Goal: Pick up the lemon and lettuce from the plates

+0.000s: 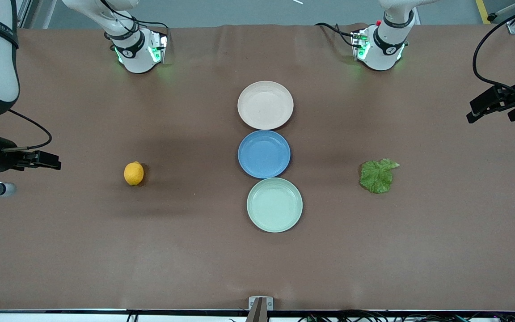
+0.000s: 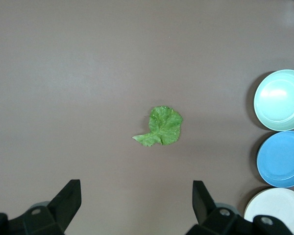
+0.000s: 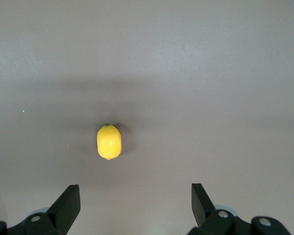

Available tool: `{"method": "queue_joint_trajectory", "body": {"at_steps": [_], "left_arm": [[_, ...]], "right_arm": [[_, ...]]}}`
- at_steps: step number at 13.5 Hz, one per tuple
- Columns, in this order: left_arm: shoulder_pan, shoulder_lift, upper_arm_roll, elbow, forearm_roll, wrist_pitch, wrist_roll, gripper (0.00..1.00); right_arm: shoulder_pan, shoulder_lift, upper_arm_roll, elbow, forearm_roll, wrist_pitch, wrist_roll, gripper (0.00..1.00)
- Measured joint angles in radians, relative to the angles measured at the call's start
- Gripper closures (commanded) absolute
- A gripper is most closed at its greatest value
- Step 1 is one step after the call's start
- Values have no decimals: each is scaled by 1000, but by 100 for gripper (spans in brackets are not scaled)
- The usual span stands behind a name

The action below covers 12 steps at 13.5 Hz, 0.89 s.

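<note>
Both tools hang released: left tool (image 2: 135,208) over the desk's (image 1: 61,246) left-arm end, right tool (image 3: 134,208) over its right-arm end; lemon (image 1: 133,173) and lettuce (image 1: 377,175) lie on the bare desk, well apart; beige plate (image 1: 265,105), blue plate (image 1: 264,154), mint plate (image 1: 274,205) line the middle.

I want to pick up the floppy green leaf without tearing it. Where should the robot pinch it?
Probably from straight above. The lettuce lies flat on the table, so the jaws cannot slide under it. I would pinch the crinkled middle, where folds rise, or the short paler stem. The left gripper, open above it, is closest.
</note>
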Motion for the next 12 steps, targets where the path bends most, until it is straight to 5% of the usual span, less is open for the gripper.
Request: {"method": "queue_joint_trajectory", "body": {"at_steps": [6, 12], "left_arm": [[11, 7, 11, -7, 0, 3, 0, 0], [-43, 7, 50, -8, 0, 5, 0, 0]], "right_arm": [[0, -17, 2, -22, 27, -31, 0, 0], [2, -268, 4, -368, 27, 138, 0, 0]]}}
